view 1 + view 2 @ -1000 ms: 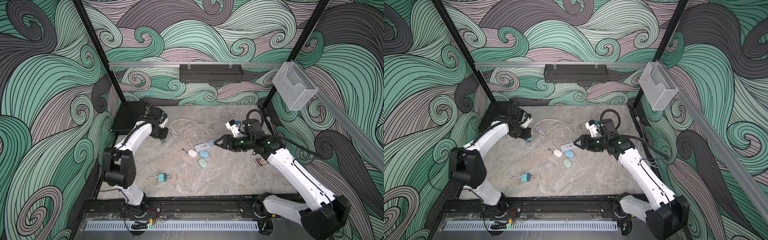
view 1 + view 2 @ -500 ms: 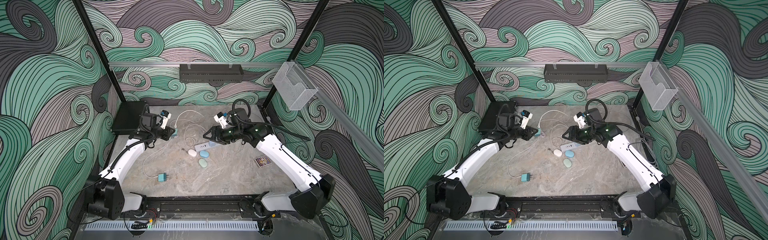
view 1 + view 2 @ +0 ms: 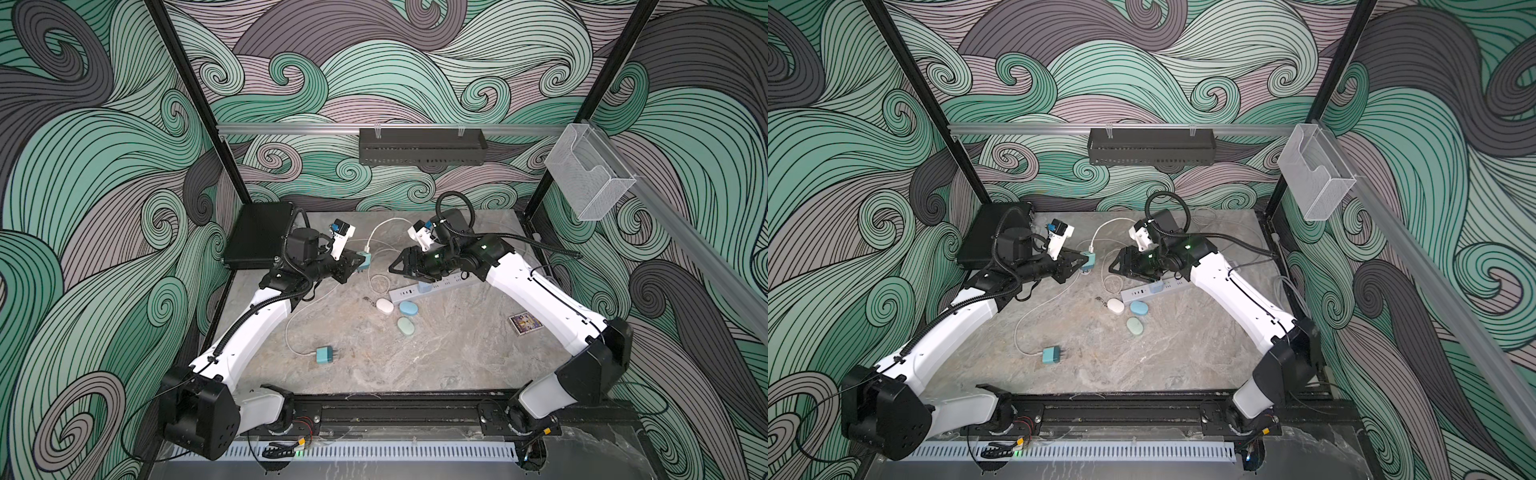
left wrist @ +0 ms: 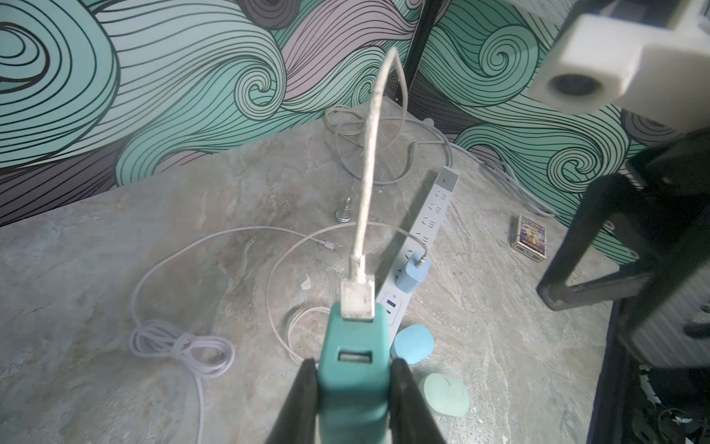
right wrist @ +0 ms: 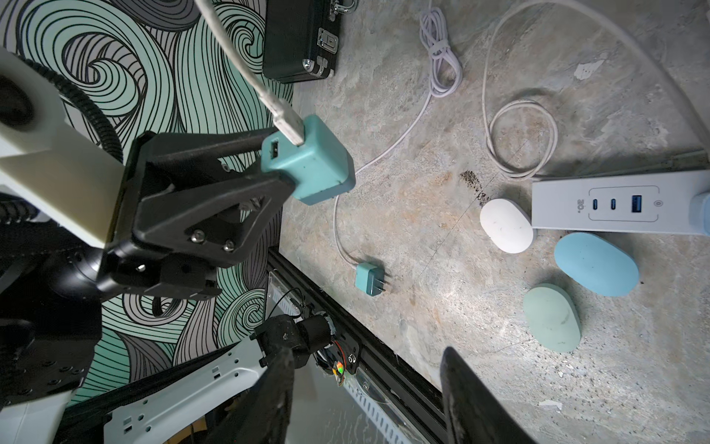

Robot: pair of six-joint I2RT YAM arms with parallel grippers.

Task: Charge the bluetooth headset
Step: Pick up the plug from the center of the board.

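My left gripper [image 3: 357, 264] is shut on a teal charger adapter [image 4: 355, 369], held above the table's back middle. A white USB cable [image 4: 369, 161] is plugged into the adapter's upper port; the port below it is empty. My right gripper [image 3: 395, 268] stands open and empty, facing that adapter [image 5: 307, 169] across a small gap. Below it lie three oval headset cases: white [image 3: 384, 308], blue [image 3: 408, 308] and green [image 3: 405, 326]. I cannot tell which one is the bluetooth headset. They lie beside the white power strip [image 3: 446, 284].
A light blue adapter [image 4: 413, 273] with a cable sits plugged into the strip. A second teal adapter [image 3: 326, 354] lies nearer the front. A black case [image 3: 257, 239] stands at the back left, a card box [image 3: 524, 323] at the right, a bundled lilac cable [image 4: 184, 346] under the left arm.
My left arm has carried the teal adapter from the back left toward the middle. My right gripper has moved left from over the power strip, so the two now face each other.
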